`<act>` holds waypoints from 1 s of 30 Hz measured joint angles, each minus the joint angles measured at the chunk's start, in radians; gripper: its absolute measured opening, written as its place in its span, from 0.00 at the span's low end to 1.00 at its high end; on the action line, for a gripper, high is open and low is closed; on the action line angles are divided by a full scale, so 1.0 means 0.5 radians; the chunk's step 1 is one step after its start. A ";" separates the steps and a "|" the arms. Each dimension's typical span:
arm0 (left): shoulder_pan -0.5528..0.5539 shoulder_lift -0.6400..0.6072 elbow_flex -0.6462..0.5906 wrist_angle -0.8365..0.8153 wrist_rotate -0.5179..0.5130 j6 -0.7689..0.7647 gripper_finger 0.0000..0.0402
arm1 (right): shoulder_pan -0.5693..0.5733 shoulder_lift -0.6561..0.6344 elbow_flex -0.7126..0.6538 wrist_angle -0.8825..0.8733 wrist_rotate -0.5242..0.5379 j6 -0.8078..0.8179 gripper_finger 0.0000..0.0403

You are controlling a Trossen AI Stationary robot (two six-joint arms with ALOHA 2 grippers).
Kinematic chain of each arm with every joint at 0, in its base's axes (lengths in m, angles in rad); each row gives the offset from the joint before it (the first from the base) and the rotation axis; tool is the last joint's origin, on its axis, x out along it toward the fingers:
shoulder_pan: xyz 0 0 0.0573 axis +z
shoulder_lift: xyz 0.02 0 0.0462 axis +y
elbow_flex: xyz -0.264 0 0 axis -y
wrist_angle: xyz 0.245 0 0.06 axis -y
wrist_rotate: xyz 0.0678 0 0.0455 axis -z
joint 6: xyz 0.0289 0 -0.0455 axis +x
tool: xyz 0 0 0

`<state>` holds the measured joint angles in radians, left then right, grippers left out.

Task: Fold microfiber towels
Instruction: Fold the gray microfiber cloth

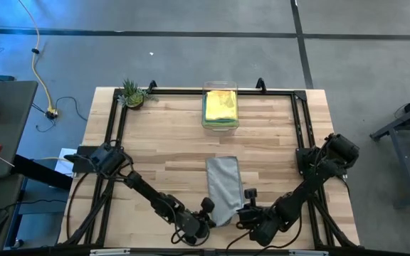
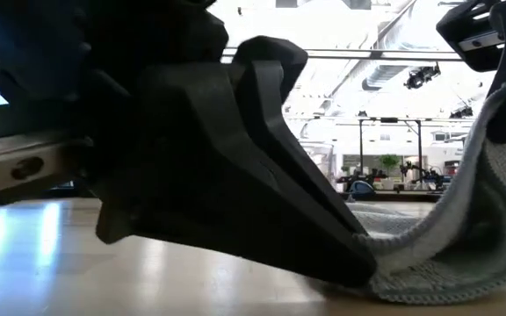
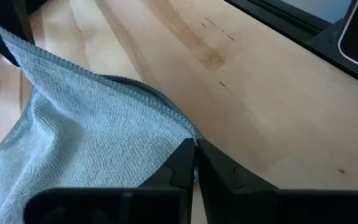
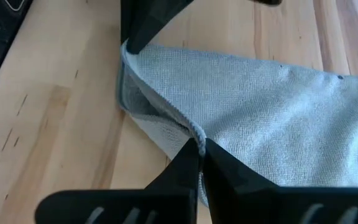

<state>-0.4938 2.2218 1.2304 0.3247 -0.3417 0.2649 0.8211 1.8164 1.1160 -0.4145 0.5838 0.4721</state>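
Grey towel [image 1: 224, 187] lies on the wooden table [image 1: 162, 142], both near corners pinched by left gripper [image 1: 206, 222] and right gripper [image 1: 242, 213]. Clear bin [image 1: 220, 107] holds yellow and green towels [image 1: 221, 105].

Pale grey woven microfiber towel [image 1: 223, 186] w/ fine ribbed texture, stitched hem, on light blond wood-plank tabletop [image 1: 162, 142] w/ darker grain streaks. Yellow cloth over lime green cloth [image 1: 221, 107] in clear plastic bin [image 1: 220, 125]. Matte black arms, frame rails. Small green spiky plant [image 1: 132, 92] at far corner.
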 joint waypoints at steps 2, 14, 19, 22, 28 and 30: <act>-0.019 -0.006 -0.001 -0.013 -0.066 0.014 0.02 | 0.000 0.000 0.000 0.000 -0.007 0.000 0.00; -0.102 -0.290 -0.014 -0.440 -0.387 -0.544 0.00 | 0.021 -0.020 0.032 -0.026 -0.075 0.004 0.00; -0.101 -0.420 -0.013 -0.645 -0.424 -0.936 0.00 | 0.049 -0.056 0.032 -0.062 -0.066 0.006 0.00; -0.093 -0.452 -0.013 -0.738 -0.474 -1.104 0.00 | 0.049 -0.096 0.032 -0.091 0.020 0.045 0.00; 0.030 -0.581 -0.014 -1.035 -0.706 -1.479 0.00 | -0.061 -0.159 0.032 -0.178 0.090 0.103 0.00; 0.091 -0.619 -0.014 -1.117 -0.786 -1.547 0.00 | -0.122 -0.158 0.032 -0.228 0.089 0.108 0.00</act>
<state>-0.4484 1.9125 1.2236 -0.2339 -0.7345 -0.5087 0.7602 1.7374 1.1320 -0.5284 0.6285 0.5260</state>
